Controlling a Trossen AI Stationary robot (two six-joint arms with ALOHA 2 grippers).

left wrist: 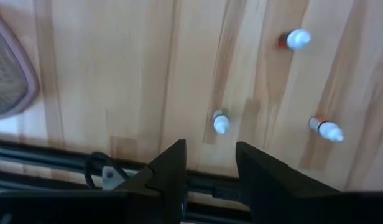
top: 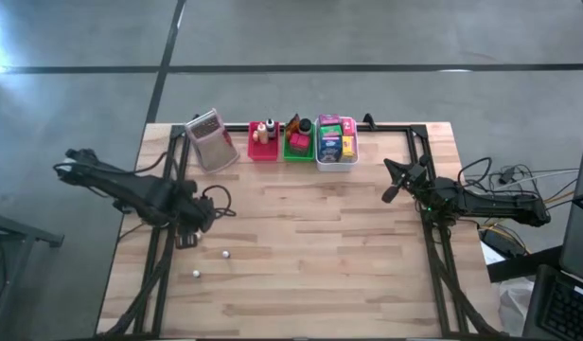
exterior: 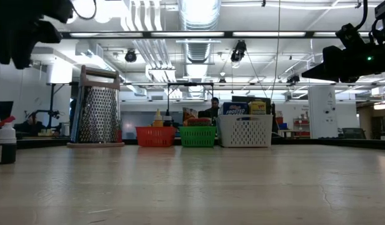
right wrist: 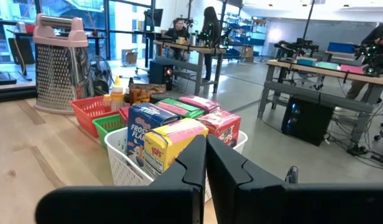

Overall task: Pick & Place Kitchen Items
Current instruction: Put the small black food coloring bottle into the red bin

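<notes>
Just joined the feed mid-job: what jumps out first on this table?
A row of three baskets, red, green and white, lines the table's far edge, packed with small kitchen items, with a metal grater standing beside the red one. Three tiny pale bottles lie scattered on the bare wood near the left gripper, which hovers open above them. The right gripper waits shut on the right, facing the baskets.

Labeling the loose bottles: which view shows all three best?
Left wrist view: three bottles, clear on bare table. High view shows pale specks; low view just one at the edge; right wrist none.
</notes>
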